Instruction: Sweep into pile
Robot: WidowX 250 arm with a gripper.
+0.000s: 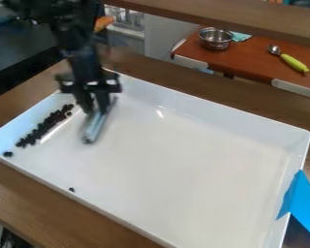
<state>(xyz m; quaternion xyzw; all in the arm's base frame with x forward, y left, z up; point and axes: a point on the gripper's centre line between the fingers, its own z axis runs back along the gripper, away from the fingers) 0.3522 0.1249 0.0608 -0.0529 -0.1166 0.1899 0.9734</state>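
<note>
From where I'm standing, the robot's black end effector (pixel 97 111) hangs down over the far left part of a big white rectangular tray (pixel 196 169) with raised walls, which sits on the brown wooden surface (pixel 73 213). Its fingers are together, clamped on a narrow, straight grey-blue strip (pixel 96 127) that slants down toward me, its lower end at the tray's floor. I can't make out what the strip is made of.

Just beside it, between the strip and the tray's left wall, small round black pieces (pixel 43 127) lie in a long, uneven band running along that wall. A little clump (pixel 8 154) sits apart, near the left corner, and one stray black piece (pixel 71 190) lies close to the near wall. Over the tray's right wall, by my side, hangs bright blue sheet material (pixel 304 203).
</note>
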